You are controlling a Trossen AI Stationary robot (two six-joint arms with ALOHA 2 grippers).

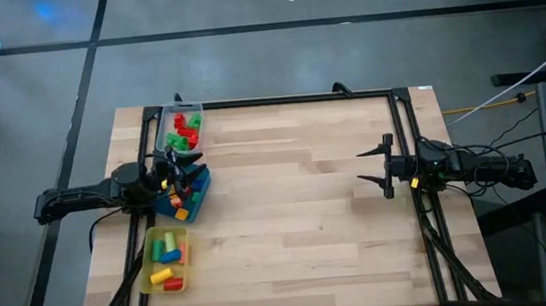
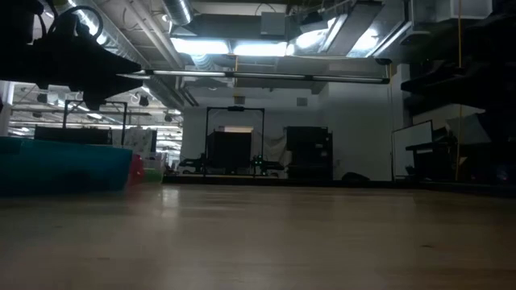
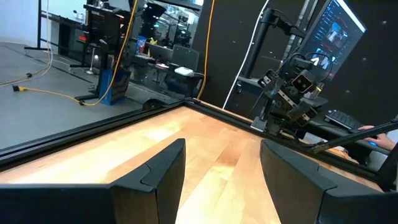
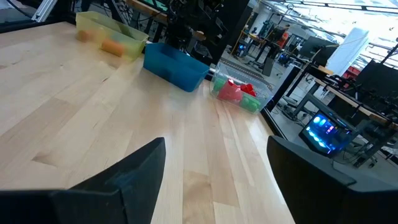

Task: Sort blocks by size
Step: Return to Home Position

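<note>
Blocks lie in three trays at the table's left. Red and green ones are in the clear tray [image 1: 182, 130], mixed yellow, red, orange and blue ones in the blue tray [image 1: 185, 196], and yellow, green, orange and red ones in the yellow tray [image 1: 166, 261]. My left gripper [image 1: 194, 170] hangs open and empty over the blue tray, and its fingers point toward the table's right in the left wrist view [image 3: 224, 155]. My right gripper [image 1: 380, 166] is open and empty at the table's right side, pointing left [image 4: 217, 149]. The right wrist view shows all three trays far off.
A black frame [image 1: 278, 99] runs along the table's far, left and right edges. The wide middle of the wooden table [image 1: 299, 211] lies between the two grippers. In the low view the blue tray [image 2: 64, 167] stands at the left under my left gripper [image 2: 121, 76].
</note>
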